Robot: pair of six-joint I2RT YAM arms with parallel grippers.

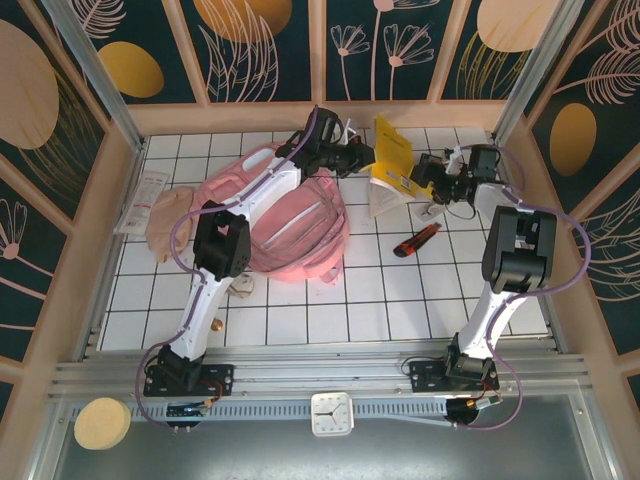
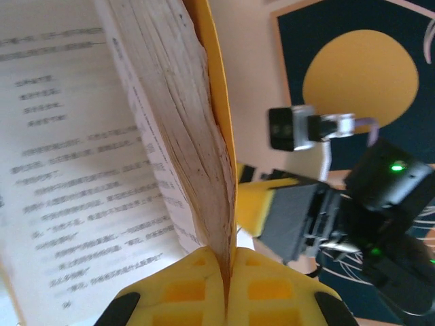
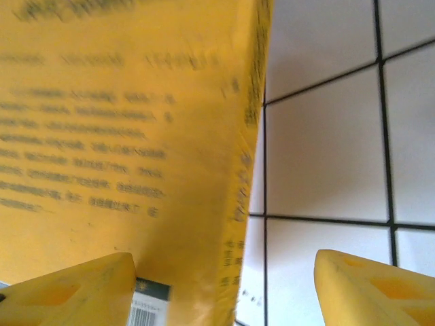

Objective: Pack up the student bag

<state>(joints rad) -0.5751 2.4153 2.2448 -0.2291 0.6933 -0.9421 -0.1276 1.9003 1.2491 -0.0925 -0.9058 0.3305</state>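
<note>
The student bag [image 1: 300, 225], a large pale pink backpack, lies flat left of the table's centre. My left arm reaches across it to a yellow-covered book [image 1: 390, 160] held upright at the back, its white pages fanned below. My left gripper [image 1: 368, 158] is shut on the book; in the left wrist view its jaws [image 2: 228, 272] pinch the cover and a block of pages [image 2: 197, 136]. My right gripper [image 1: 428, 178] is open on the book's right side. In the right wrist view the yellow back cover [image 3: 136, 136] stands between its spread fingers [image 3: 224, 285].
A red and black cutter [image 1: 417, 240] lies right of the bag. A beige pouch [image 1: 165, 222] and a plastic packet [image 1: 143, 200] sit at the left wall. A small item [image 1: 240, 288] lies by the left arm. A white clock [image 1: 331, 413] rests on the near rail.
</note>
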